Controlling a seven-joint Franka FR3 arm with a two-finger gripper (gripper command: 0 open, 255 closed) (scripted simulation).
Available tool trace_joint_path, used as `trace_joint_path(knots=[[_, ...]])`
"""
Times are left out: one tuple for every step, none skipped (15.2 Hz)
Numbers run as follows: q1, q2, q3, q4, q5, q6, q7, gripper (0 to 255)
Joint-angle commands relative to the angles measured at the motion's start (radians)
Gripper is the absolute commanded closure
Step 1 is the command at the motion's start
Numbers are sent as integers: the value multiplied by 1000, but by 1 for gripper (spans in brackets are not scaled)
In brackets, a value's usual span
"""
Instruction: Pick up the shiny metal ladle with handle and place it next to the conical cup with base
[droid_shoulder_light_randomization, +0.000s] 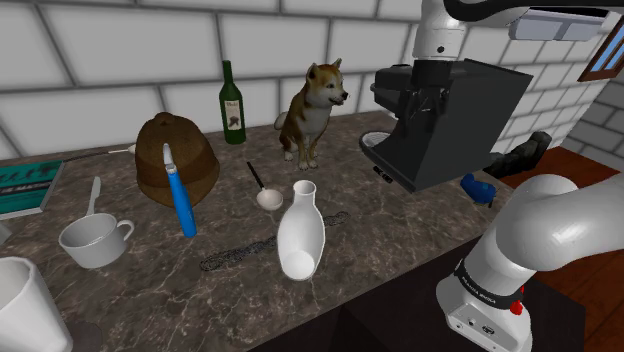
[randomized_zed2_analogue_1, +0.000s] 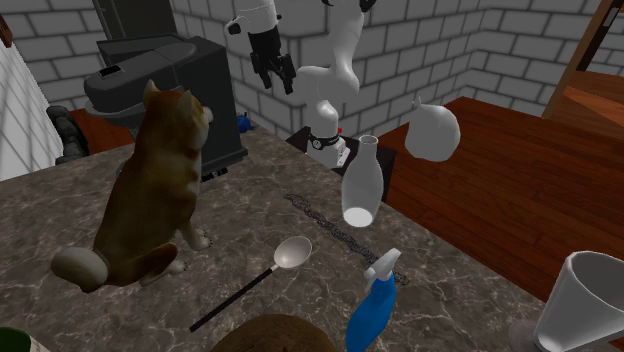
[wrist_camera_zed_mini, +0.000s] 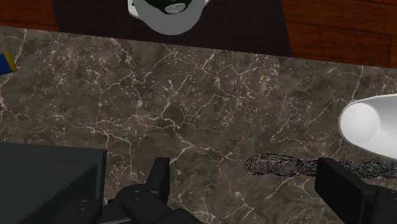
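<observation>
The metal ladle (droid_shoulder_light_randomization: 266, 193) lies flat on the dark marble table (droid_shoulder_light_randomization: 400, 235), its bowl just beyond the white vase (droid_shoulder_light_randomization: 300, 238) and its thin handle pointing toward the far wall, between the brown hat (droid_shoulder_light_randomization: 175, 155) and the dog figure (droid_shoulder_light_randomization: 312, 110). The white conical cup (droid_shoulder_light_randomization: 20, 300) stands at the table's near corner, on the shoulder view's left, well apart from the ladle. The gripper (randomized_zed2_analogue_1: 280, 82) hangs high beside the black coffee machine (droid_shoulder_light_randomization: 445, 120). Its 2 fingers (wrist_camera_zed_mini: 159, 178) are released and grasp nothing, above bare marble and a dark chain (wrist_camera_zed_mini: 280, 167).
</observation>
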Motion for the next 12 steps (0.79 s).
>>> trace_joint_path(knots=[[0,0,0,0,0,0,0,0],[5,25,12,-3,9,31,13,0],[10,51,24,-4,18,62,25,0],[15,78,35,-4,27,92,38,0],[20,107,47,-2,34,122,50,0],[25,136,58,1,42,152,62,0],[29,167,69,5,48,181,74,0],[33,198,80,11,54,210,86,0],[38,230,91,18,59,237,97,0],[41,263,101,27,64,265,109,0],[45,296,111,37,68,291,121,0],[49,330,121,49,71,317,133,0]])
